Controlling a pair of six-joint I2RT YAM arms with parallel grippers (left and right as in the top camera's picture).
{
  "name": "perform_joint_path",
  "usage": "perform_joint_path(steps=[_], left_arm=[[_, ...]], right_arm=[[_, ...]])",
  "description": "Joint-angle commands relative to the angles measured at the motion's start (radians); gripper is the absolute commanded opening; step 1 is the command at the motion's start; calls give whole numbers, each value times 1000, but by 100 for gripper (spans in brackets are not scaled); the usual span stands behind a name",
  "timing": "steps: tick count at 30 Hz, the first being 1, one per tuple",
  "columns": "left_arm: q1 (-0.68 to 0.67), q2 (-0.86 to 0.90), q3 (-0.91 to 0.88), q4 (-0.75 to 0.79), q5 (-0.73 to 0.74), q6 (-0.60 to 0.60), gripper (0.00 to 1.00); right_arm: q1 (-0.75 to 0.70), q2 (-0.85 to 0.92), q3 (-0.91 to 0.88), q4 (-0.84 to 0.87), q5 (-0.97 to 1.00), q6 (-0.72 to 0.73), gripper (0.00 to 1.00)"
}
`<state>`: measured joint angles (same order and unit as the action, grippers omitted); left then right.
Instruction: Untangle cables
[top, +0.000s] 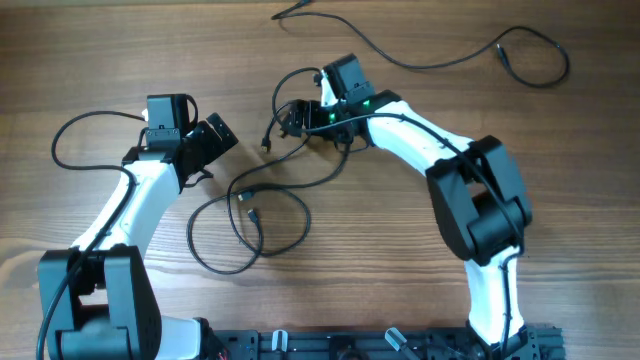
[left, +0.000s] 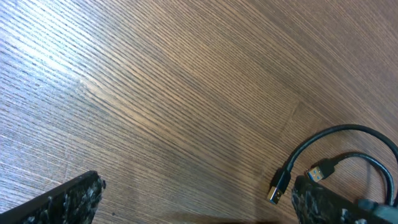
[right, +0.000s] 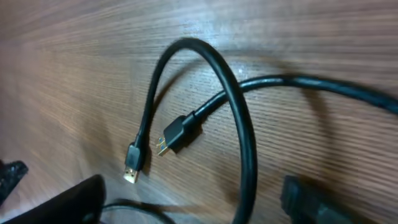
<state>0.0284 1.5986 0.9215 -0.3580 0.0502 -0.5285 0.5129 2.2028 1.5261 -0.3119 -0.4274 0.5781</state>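
Overhead, wood-grain table, black cables strewn across

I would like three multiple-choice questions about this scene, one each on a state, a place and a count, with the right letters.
1. The left pincer is: A. shut on a plug; B. open and empty; C. shut on nothing.
2. The lone cable lies: A. at the far side, apart from the tangle; B. under the tangle; C. in the left pincer.
3. Plugs in the right wrist view: A. none; B. two; C. five.
Key: 1 B, its fingers stand wide apart, gripping nothing; 2 A, nothing touches it; 3 B, a slim plug and a wider plug.
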Motion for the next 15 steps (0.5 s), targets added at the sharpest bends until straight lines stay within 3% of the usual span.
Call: perform_joint_path(steps=[1, 3, 5, 7, 11, 15], left_arm=[[5, -16, -7, 0, -3, -6, 100], [5, -16, -7, 1, -3, -6, 100], [5, -15, -7, 1, -3, -6, 100], [5, -15, -7, -2, -3, -6, 100], [4, -15, -7, -9, -3, -6, 100], [4, -15, -7, -18, -2, -5, 100]], right_arm=[[8, 22, 3, 46, -46, 35, 65], [10, 22, 3, 58, -45, 34, 49], [24, 22, 3, 65, -45, 24, 18], [27, 21, 3, 65, -46, 27, 4], [26, -77, 7, 65, -24, 24, 4], [27, -304, 7, 64, 155, 24, 4]])
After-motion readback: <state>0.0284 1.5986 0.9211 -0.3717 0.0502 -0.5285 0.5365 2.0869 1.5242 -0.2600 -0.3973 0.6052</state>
